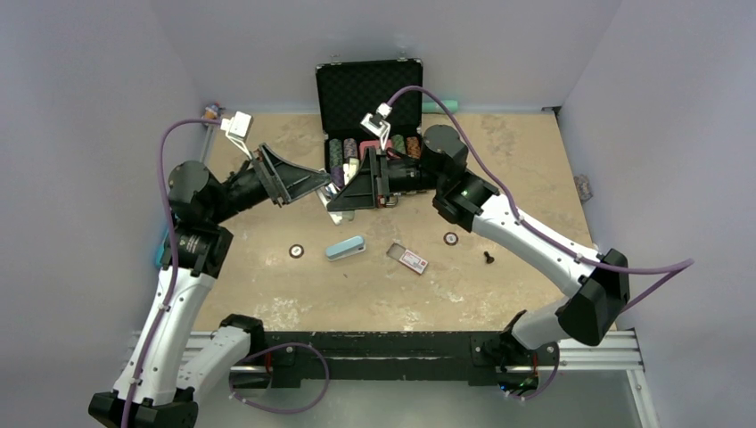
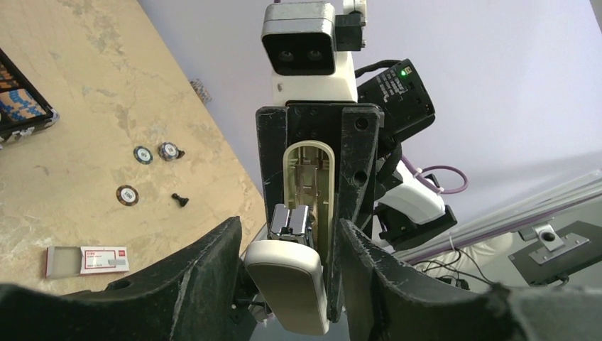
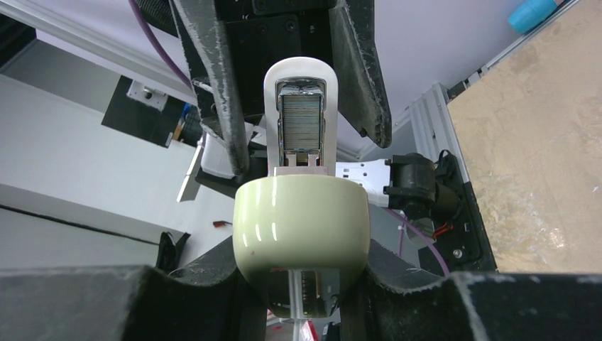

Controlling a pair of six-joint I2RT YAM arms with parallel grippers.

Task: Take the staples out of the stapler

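The left gripper (image 2: 289, 229) was closing on the smooth white half of the stapler (image 2: 287, 284), held in the air over mid-table. The staples (image 3: 302, 121), a ribbed silver strip, lay in its chrome magazine, long axis pointing towards the right gripper (image 3: 302, 256), which was closed on the glossy cream half.

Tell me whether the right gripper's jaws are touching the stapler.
Touching. In the right wrist view, the right gripper has its jaws pressed against both sides of the stapler, with no gap.

Cream stapler (image 3: 301, 234), silver-grey staples (image 3: 300, 124) — red-and-white box (image 1: 412, 259), mottled tan table (image 1: 535, 160).
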